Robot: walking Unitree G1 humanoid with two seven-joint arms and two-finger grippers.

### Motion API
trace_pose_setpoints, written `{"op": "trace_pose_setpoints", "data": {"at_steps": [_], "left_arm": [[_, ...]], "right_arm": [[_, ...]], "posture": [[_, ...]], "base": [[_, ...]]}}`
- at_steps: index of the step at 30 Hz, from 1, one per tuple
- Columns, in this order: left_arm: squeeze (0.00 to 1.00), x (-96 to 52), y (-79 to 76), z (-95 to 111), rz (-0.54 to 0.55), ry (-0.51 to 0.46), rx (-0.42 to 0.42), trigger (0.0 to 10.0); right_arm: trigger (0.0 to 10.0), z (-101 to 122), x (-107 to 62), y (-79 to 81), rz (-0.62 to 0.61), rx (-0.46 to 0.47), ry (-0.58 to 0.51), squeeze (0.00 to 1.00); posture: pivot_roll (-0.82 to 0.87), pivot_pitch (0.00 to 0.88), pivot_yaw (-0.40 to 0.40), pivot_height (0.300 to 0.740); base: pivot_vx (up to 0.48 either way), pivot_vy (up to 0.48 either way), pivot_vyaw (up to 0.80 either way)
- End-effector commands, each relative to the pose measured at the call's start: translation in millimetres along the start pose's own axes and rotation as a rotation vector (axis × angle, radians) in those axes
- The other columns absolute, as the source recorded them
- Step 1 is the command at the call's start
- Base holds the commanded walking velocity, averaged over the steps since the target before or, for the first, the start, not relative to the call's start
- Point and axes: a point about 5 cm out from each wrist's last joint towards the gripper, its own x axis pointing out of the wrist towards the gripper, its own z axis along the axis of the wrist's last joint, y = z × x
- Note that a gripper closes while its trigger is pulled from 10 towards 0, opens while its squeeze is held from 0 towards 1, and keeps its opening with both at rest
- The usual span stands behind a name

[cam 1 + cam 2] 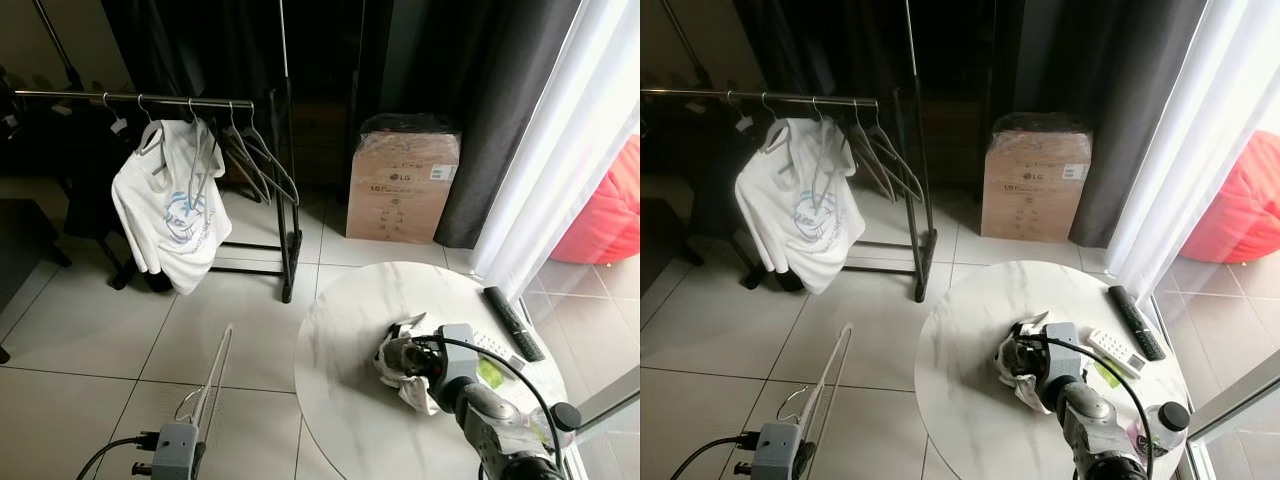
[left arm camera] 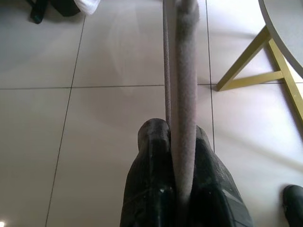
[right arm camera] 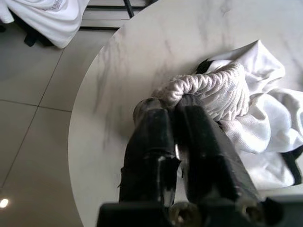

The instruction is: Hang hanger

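The left gripper (image 2: 182,142) is high over the pale tiled floor (image 1: 90,340). Its two black fingers (image 2: 149,175) are pressed tight on a grey hanger (image 1: 213,375). The hanger stands up out of the fingers and leans away from the gripper, toward the clothes rack (image 1: 140,99). It is not on the rack yet. The wire hook of the hanger curls just beside the gripper.

The rack is well ahead of the left gripper, across the floor. A white T-shirt (image 1: 170,205) with a blue picture hangs on it. Next to the shirt hang a few bare hangers (image 1: 262,160). Dark curtains (image 1: 460,80) are behind the rack.

The right gripper (image 3: 177,106) is over a round white table (image 1: 350,330). The table is just to the right of the left gripper. The right gripper's fingers are closed, and they pinch the thick ribbed edge of a crumpled white cloth (image 3: 255,123). The cloth lies in a heap on the table, right at the fingertips.

Past the right gripper, on the far side of the table, lie a black remote (image 1: 513,322) and a white remote (image 1: 1116,351). They are near each other. A bottle with a black cap (image 1: 1170,417) stands at the table's edge, close by the right arm.

Beyond the table a brown cardboard box (image 1: 402,185) sits on the floor. A white sheer curtain (image 1: 570,140) hangs to the right, with something big and red (image 1: 605,215) behind it.
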Motion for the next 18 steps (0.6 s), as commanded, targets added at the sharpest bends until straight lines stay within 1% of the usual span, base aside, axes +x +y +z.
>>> {"op": "trace_pose_setpoints", "data": {"at_steps": [1,4,9,10,11,13,15,16,17,18], "left_arm": [[0.00,-2.6,3.4,-4.1,0.011,0.012,-0.002,10.0],[0.00,-3.2,4.7,-4.3,0.012,0.011,-0.001,10.0],[0.00,-3.1,4.7,-4.8,0.010,0.014,0.000,10.0],[0.00,-3.0,4.7,-5.1,0.009,0.016,0.000,10.0],[0.00,-3.0,4.7,-5.1,0.009,0.016,0.000,10.0],[0.00,-2.9,4.8,-5.3,0.010,0.017,0.000,10.0],[0.00,-3.1,5.4,-5.1,0.017,0.012,0.001,10.0],[0.00,-3.5,6.3,-4.3,0.027,0.000,0.002,10.0],[0.00,-3.8,7.4,-3.2,0.036,-0.012,0.001,10.0],[0.00,-4.7,11.3,0.2,0.062,-0.046,-0.003,10.0]], "right_arm": [[10.0,-0.6,1.2,0.3,-0.012,-0.001,0.006,1.00],[10.0,-3.2,1.0,-1.0,-0.039,0.000,0.021,1.00],[10.0,-9.8,-1.0,-7.2,-0.080,-0.010,0.074,1.00],[10.0,-12.0,-2.0,-11.4,-0.107,-0.019,0.098,1.00],[10.0,-12.0,-2.0,-11.4,-0.107,-0.019,0.098,1.00],[10.0,-5.9,-1.5,-11.2,-0.097,0.005,0.044,1.00],[10.0,8.3,-1.1,-6.6,-0.056,0.033,-0.080,1.00],[10.0,12.2,-1.4,-3.8,-0.036,0.047,-0.123,1.00],[10.0,13.4,-2.0,-2.6,-0.028,0.048,-0.143,0.76],[10.0,13.2,-3.1,-1.6,-0.024,0.041,-0.162,0.00]], "posture": [[0.03,0.145,-0.022,0.740],[0.02,0.156,-0.020,0.740],[0.02,0.156,-0.020,0.740],[0.02,0.156,-0.020,0.740],[0.02,0.156,-0.020,0.740],[0.02,0.156,-0.020,0.740],[0.02,0.156,-0.021,0.740],[0.02,0.156,-0.021,0.740],[0.02,0.155,-0.022,0.740],[0.02,0.155,-0.022,0.740]], "base": [[0.000,0.000,0.00],[0.000,0.000,0.00],[0.000,0.000,0.00],[0.000,0.000,0.00],[0.000,0.000,0.00],[0.000,0.000,0.00],[0.000,0.000,0.00],[0.000,0.000,0.00],[0.000,0.000,0.00],[0.000,0.000,0.00]]}}
